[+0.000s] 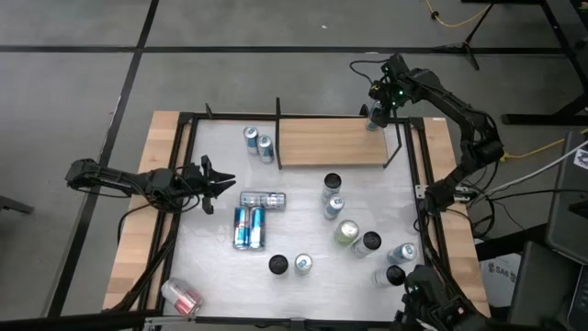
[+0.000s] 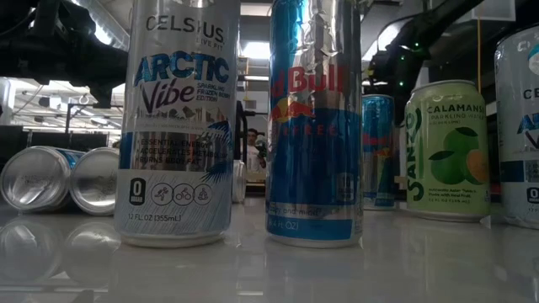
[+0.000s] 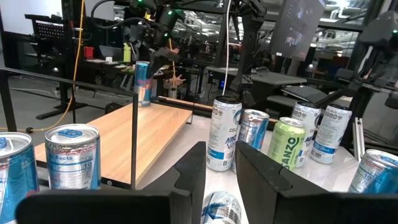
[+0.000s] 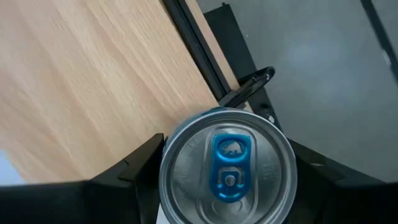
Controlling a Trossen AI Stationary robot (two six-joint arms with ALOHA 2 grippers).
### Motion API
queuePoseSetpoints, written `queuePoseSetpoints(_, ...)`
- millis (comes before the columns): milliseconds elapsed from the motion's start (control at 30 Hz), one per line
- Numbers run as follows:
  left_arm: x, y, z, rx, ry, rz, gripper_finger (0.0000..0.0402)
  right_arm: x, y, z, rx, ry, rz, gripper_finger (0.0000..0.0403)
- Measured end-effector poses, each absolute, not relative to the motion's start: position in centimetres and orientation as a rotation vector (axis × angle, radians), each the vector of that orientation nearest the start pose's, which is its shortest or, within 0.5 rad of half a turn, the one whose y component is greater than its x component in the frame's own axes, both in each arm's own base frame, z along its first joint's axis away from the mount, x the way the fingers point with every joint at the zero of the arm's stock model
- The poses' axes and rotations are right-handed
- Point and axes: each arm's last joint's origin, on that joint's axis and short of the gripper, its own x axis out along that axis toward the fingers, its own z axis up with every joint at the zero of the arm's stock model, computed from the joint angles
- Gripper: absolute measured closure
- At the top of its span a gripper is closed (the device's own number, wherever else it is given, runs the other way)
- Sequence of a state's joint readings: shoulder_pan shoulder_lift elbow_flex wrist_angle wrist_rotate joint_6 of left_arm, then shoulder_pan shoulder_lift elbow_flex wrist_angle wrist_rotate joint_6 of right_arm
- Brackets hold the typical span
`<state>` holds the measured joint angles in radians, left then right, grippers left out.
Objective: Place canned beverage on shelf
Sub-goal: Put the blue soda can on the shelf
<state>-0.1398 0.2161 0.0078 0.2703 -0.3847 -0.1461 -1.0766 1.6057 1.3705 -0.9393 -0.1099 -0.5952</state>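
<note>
The left gripper point(image 1: 223, 182) waits well above the white table point(image 1: 303, 234), left of the light-brown wooden shelf point(image 1: 331, 142) with thin black metal uprights; its dark jaws stand slightly apart, holding nothing. On the shelf's right end, at its far corner, a slim blue-and-silver aluminium beverage can point(image 4: 227, 165) stands upright, long axis vertical, its round silver lid with blue pull-tab facing up. The right gripper point(image 1: 376, 118) reaches it from above, jaws pinching the can's smooth sides. The shelf's board shows straight, pale grain.
</note>
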Motion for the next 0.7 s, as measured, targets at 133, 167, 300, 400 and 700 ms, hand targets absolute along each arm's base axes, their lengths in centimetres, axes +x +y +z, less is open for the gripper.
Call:
queuePoseSetpoints(133, 10.91, -0.44, 17.4, -0.161, -0.077, 0.24, 0.0321, 15.26, -27.97, 27.95, 0.194, 1.171, -0.502, 0.0164)
queuePoseSetpoints(167, 10.91, -0.44, 17.4, -0.162, -0.077, 0.24, 0.0321, 15.26, -27.95, 27.95, 0.194, 1.171, -0.5, 0.0164)
queuePoseSetpoints(300, 10.91, -0.44, 17.4, -0.161, -0.077, 0.24, 0.0321, 15.31, -27.93, 27.96, 0.184, 1.178, -0.5, 0.0164)
queuePoseSetpoints(400, 10.91, -0.44, 17.39, -0.161, -0.077, 0.24, 0.0321, 15.31, -27.93, 27.95, 0.185, 1.179, -0.5, 0.0164)
queuePoseSetpoints(700, 10.91, -0.44, 17.4, -0.162, -0.077, 0.24, 0.0321, 15.32, -27.94, 27.94, 0.184, 1.178, -0.501, 0.0149)
